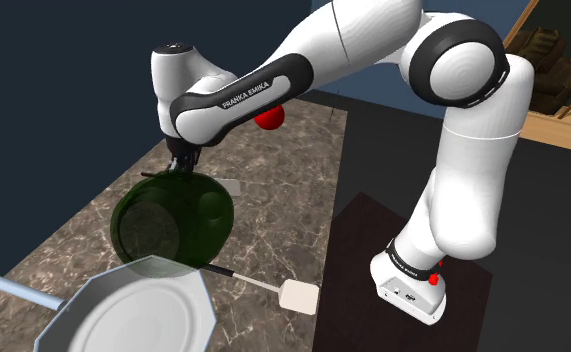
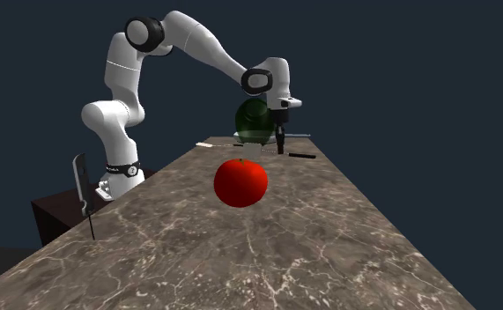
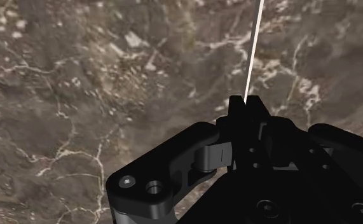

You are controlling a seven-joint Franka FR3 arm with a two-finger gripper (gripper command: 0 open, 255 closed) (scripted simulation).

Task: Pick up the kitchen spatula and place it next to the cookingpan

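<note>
The spatula (image 1: 299, 296), with a thin black handle and a cream blade, lies on the marble counter (image 1: 273, 220) near the edge facing the stand. Its handle end points at the pan (image 1: 143, 312), a pale octagonal pan with a blue-grey handle at the shoulder view's lower left. My gripper (image 1: 181, 162) points down just above the counter behind a dark green see-through round vessel (image 1: 173, 225), well away from the spatula. The fingers are shut (image 3: 243, 103) with the thin pale stem of a second utensil between them. The stem runs away from the fingertips over the stone.
A red tomato (image 2: 240, 182) sits further along the counter (image 2: 311, 238). The green vessel (image 2: 254, 119) stands right beside the gripper (image 2: 280, 148). A short black bar (image 2: 302, 156) lies near it. A grey blade on a thin stem (image 2: 81, 187) stands upright by the counter's left edge.
</note>
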